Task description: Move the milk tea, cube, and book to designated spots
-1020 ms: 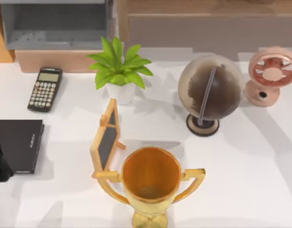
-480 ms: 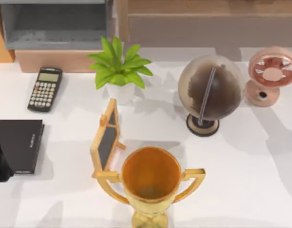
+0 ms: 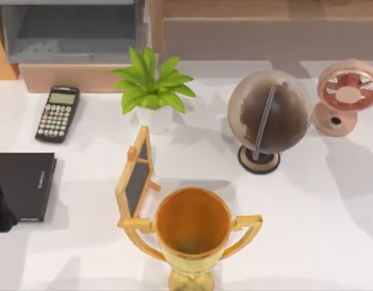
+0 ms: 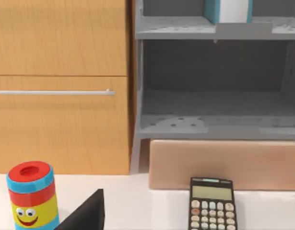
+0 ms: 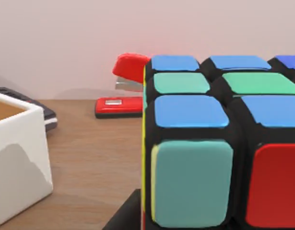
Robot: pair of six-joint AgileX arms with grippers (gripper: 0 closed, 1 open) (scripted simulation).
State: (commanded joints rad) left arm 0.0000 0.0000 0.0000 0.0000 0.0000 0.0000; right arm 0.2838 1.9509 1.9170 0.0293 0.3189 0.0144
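Teal book (image 4: 228, 10) stands upright on upper grey shelf (image 4: 176, 33). Cube (image 5: 219, 143) is held in right gripper beside white container (image 5: 17, 158).

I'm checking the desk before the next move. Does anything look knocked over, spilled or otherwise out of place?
Nothing stands out. The trophy, globe, potted plant and small chalkboard all stand upright, and the calculator and black book lie flat. The cube is held in the right gripper, with nothing spilled.

Bright, even light — soft grey shadows spread across the white table (image 3: 307, 230) beside the globe (image 3: 268, 112) and trophy (image 3: 192, 233). Edges look slightly soft — no glare.
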